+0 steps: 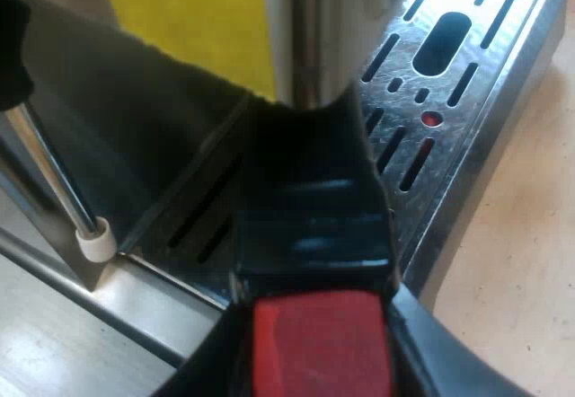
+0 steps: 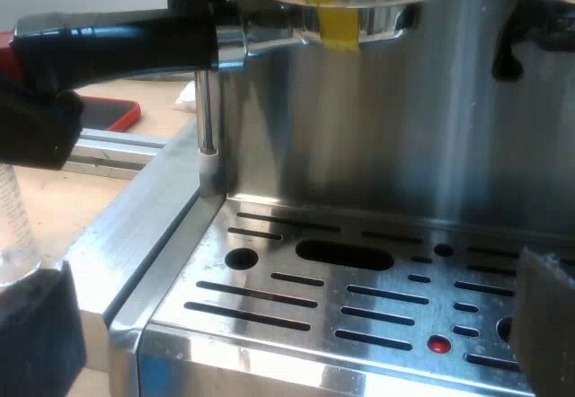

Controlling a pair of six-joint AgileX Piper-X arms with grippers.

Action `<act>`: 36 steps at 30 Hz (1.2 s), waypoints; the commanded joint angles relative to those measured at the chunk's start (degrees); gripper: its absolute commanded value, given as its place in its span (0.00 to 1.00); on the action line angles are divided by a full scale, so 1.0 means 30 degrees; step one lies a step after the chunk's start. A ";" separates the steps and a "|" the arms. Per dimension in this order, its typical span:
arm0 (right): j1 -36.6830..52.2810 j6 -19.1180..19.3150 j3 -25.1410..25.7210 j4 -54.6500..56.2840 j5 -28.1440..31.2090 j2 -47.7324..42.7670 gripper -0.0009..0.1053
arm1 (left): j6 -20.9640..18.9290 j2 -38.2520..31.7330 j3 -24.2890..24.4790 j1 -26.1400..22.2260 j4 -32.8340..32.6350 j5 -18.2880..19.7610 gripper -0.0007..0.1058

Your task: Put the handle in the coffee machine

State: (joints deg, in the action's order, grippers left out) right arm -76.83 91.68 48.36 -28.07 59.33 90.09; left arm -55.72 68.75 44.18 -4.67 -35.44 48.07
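The holder's dark handle [image 1: 310, 208] ends in a red cap [image 1: 319, 343], and my left gripper [image 1: 319, 361] is shut on it at that end, one black finger [image 1: 449, 352] on each side. The handle runs to the espresso machine's front above the drip tray [image 1: 467, 83]. In the right wrist view the handle [image 2: 126, 42] sticks out level from the metal head [image 2: 350, 2], which sits up in the machine's brew head by a yellow mark [image 2: 328, 15]. The left gripper [image 2: 36, 119] holds its outer end. My right gripper [image 2: 287, 325] hangs open over the slotted drip tray [image 2: 341, 289], holding nothing.
A steam wand [image 2: 205, 101] hangs by the machine's corner, close under the handle; its white tip [image 1: 94, 240] is near the tray's edge. A measuring glass [image 2: 13, 226] stands beside the machine on the wooden table. A red-edged flat thing [image 2: 117, 114] lies farther off.
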 commanded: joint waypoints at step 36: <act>0.5778 0.2570 0.2493 -0.6604 -0.5447 0.6282 0.35 | 0.0066 -0.0454 0.1690 0.0020 -0.0293 0.1810 0.01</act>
State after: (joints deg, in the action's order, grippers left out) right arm -59.82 98.39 54.15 -46.75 43.51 108.20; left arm -55.43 68.75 47.36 -4.67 -39.78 47.17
